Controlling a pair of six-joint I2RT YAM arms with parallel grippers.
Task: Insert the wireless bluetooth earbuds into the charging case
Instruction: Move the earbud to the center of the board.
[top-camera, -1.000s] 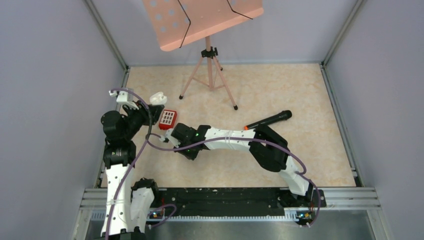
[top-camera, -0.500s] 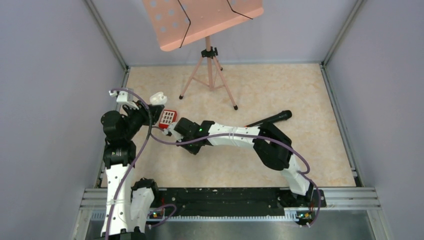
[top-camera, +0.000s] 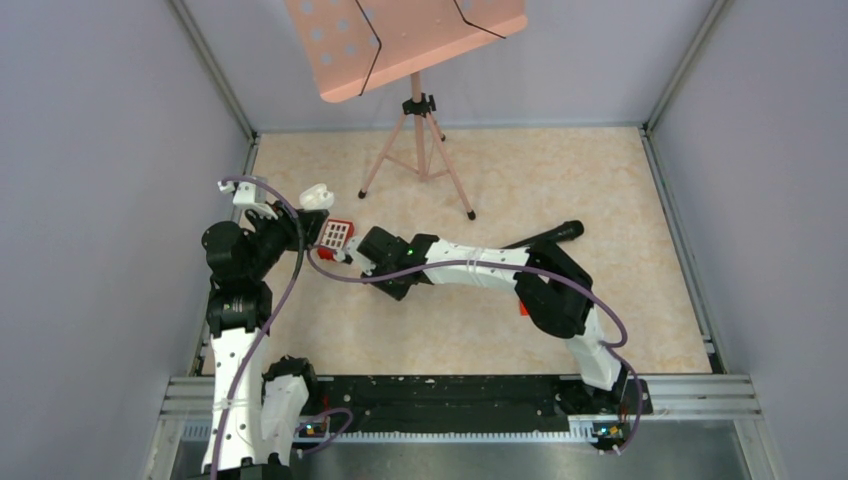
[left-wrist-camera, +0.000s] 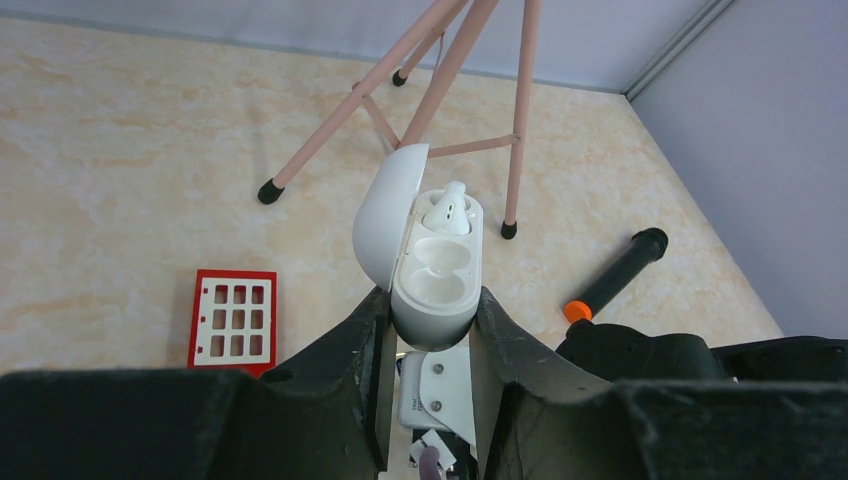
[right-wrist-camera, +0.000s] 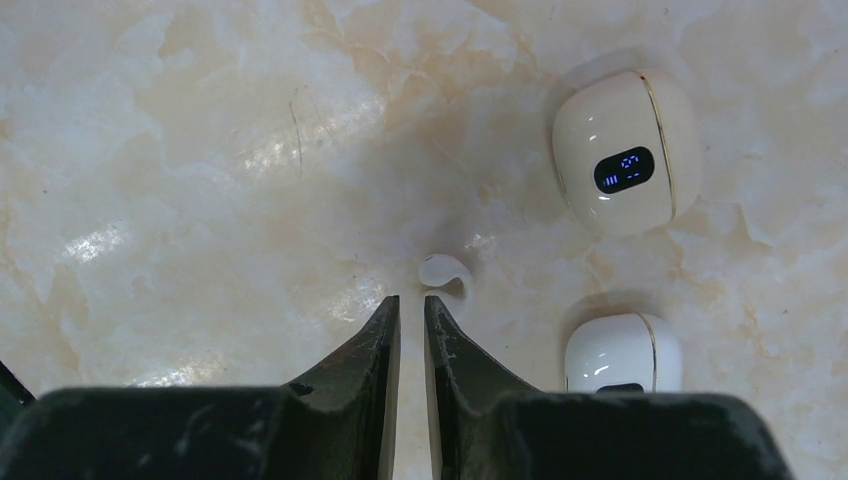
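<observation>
My left gripper (left-wrist-camera: 430, 300) is shut on a white charging case (left-wrist-camera: 436, 285) and holds it upright with its lid open. One white earbud (left-wrist-camera: 447, 212) sits in the far socket; the near socket is empty. In the top view the case (top-camera: 316, 195) is at the far left, above the table. My right gripper (right-wrist-camera: 412, 300) is shut to a narrow slit with nothing between the fingers. A small white earbud (right-wrist-camera: 443, 271) lies on the table just beyond its tips. In the top view the right gripper (top-camera: 350, 258) reaches next to the left one.
Two closed white cases (right-wrist-camera: 625, 150) (right-wrist-camera: 622, 355) lie right of the loose earbud. A red block (top-camera: 336, 235) lies beside both grippers. A pink music-stand tripod (top-camera: 418, 150) stands behind. A black microphone with an orange end (left-wrist-camera: 612, 280) lies under the right arm.
The right arm has swung farther away and slightly to the right, bringing its gripper closer to the red block and the left gripper. The left arm and its case have stayed still.
</observation>
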